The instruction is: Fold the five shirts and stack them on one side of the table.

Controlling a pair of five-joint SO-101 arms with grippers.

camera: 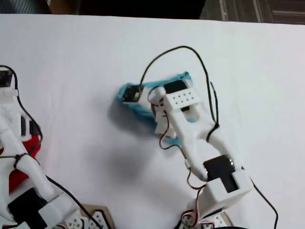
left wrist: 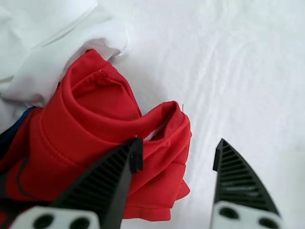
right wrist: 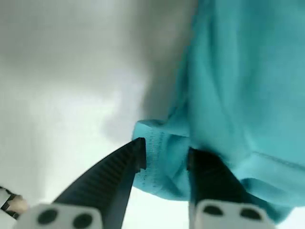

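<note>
A teal shirt [camera: 141, 112] lies bunched at the table's middle, with a shadow under its near edge. My right gripper [right wrist: 166, 150] is open at a folded hem of this teal shirt [right wrist: 238, 95]; in the high view the right gripper [camera: 159, 125] sits over the shirt's near side. A crumpled red shirt [left wrist: 95, 119] lies at the table's left edge [camera: 16, 179]. My left gripper [left wrist: 178, 145] hovers open at the red shirt's edge, one finger [left wrist: 114, 176] over the cloth, the other over bare table.
A white garment [left wrist: 47, 43] lies bunched against the red shirt, and a bit of blue cloth [left wrist: 12, 129] peeks out beside it. The table has a white cover [camera: 71, 57]. Black cables [camera: 205, 76] loop over the right arm.
</note>
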